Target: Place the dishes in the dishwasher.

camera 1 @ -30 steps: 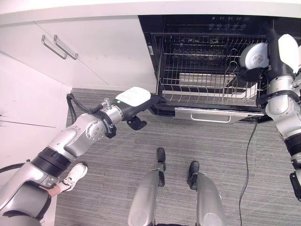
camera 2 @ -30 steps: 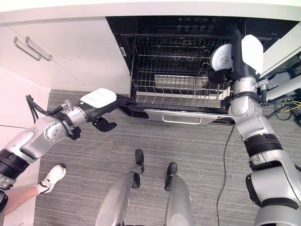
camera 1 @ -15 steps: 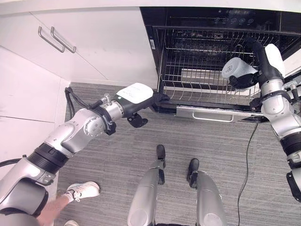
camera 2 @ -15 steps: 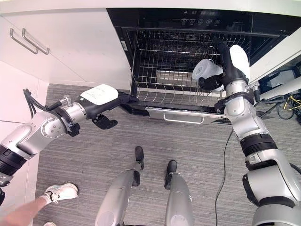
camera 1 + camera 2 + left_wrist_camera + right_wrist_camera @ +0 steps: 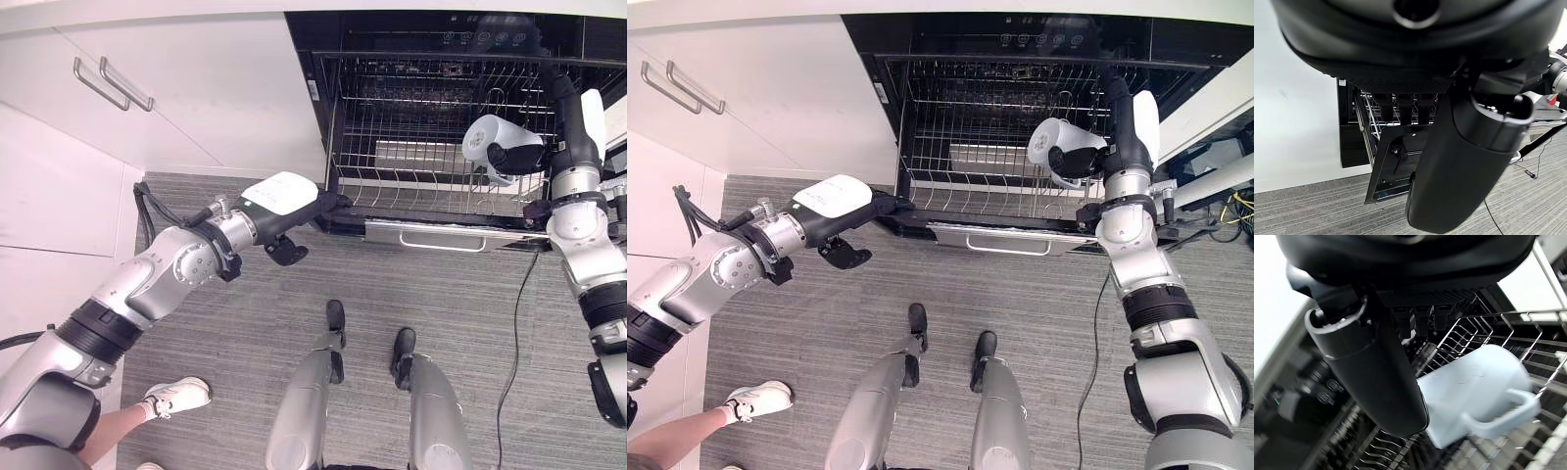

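The right hand [image 5: 1085, 162] is letting go of a white mug [image 5: 1055, 145] that lies on the pulled-out wire rack [image 5: 980, 196] of the open dishwasher [image 5: 1019, 59], toward the rack's right side; its fingers are stretched out straight, not around the mug's body; the mug lies on its side, long axis roughly level and crosswise to the rack, with one round end turned toward the robot's left, though the eye views do not settle whether that end is the mouth or the base.

The right wrist view adds what the eye views do not: the mug's [image 5: 1474, 391] loop handle juts from its side, away from the palm, free of the thumb [image 5: 1374, 367], which lies along the body; the rack's tines [image 5: 1469, 333] run beyond and beneath it; the mug rests on the wires there.

The left hand [image 5: 294, 211] reaches to the rack's front left corner; in the left wrist view its fingers [image 5: 1400, 105] are bent over the frame of the rack [image 5: 1371, 132], the thumb [image 5: 1459, 161] hanging below, apart from it; whether they truly clasp the frame is not clear; the same view shows the dark inner face of the lowered door [image 5: 1396, 161].

White cupboards [image 5: 176, 108] with bar handles [image 5: 113, 83] stand to the left; a person's leg and white shoe [image 5: 181, 394] show on the grey floor [image 5: 460, 323] at the lower left.
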